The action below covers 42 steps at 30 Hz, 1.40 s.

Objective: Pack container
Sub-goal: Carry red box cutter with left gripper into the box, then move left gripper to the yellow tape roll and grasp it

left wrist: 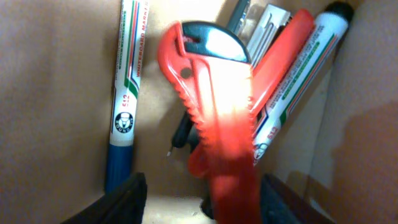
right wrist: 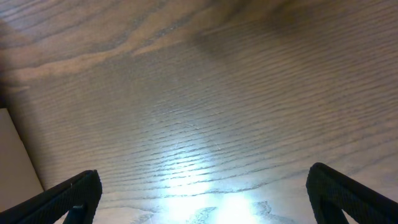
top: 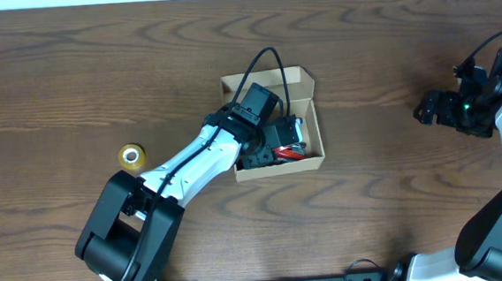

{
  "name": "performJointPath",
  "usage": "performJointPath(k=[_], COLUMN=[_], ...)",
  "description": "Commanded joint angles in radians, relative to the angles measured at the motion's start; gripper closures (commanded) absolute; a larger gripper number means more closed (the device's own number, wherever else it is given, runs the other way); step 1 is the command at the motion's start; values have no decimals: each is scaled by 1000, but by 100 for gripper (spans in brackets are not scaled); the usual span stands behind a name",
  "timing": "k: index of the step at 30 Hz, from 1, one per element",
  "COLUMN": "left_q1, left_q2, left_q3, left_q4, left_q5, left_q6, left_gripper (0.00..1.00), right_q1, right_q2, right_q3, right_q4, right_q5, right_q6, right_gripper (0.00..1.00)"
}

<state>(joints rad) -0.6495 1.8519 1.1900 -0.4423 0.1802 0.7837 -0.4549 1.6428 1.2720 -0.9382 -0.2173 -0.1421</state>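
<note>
Left wrist view, nearest first: left pincer (left wrist: 202,182) about half open, its dark fingers (left wrist: 127,202) at the bottom edge. The handle of a glossy red wrench-shaped tool (left wrist: 217,124) runs up between them. It lies close to one finger with a clear gap to the other, so it is not clamped.

Beyond it, on the cardboard floor:
- a white whiteboard marker with a blue cap (left wrist: 123,112), lying along one wall;
- a second white marker with a black end (left wrist: 308,68), leaning against the red tool's far side;
- a silvery-grey item (left wrist: 261,28), mostly hidden; cannot identify it.

Right wrist view: right pincer (right wrist: 204,171) fully spread, nothing between the fingers, bare wood grain below.

Overhead, near edge outward:
- Both arm bases sit at the front.
- A small yellow roll of tape (top: 131,155) lies alone, left of centre.
- The small tan rectangular cardboard container (top: 318,122) sits mid-way across the brown wooden worktop (top: 359,44). Its flap is folded back on the far side. The left arm reaches into it, with red showing inside.
- The right arm is well apart from the container, at the right edge.
</note>
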Motion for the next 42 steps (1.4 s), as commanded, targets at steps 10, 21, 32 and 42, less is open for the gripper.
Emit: performJointPath(k=[10,21,32,42], left_q1=[23,338,725,693], left_q2=[-142,-313,-369,-374], left_q3=[206,369,247,-107], left_q4=[-216,-550,-650,-387], left_q5=[-30,-128,-97,-19], left_q6=[-299,-589,-702,-747], left_gripper=[27,3,19,13], right_q1=[11,11,12,12], right_q2=[-1,-1,-1,-1], right_q3=[-3,-3,-3,-3], right_q4=[-1,2,6,6], right_q5=[-13,-21,-24,-24], right_q6=[-12,-12,-12,-12], right_gripper=[1,1,1,1])
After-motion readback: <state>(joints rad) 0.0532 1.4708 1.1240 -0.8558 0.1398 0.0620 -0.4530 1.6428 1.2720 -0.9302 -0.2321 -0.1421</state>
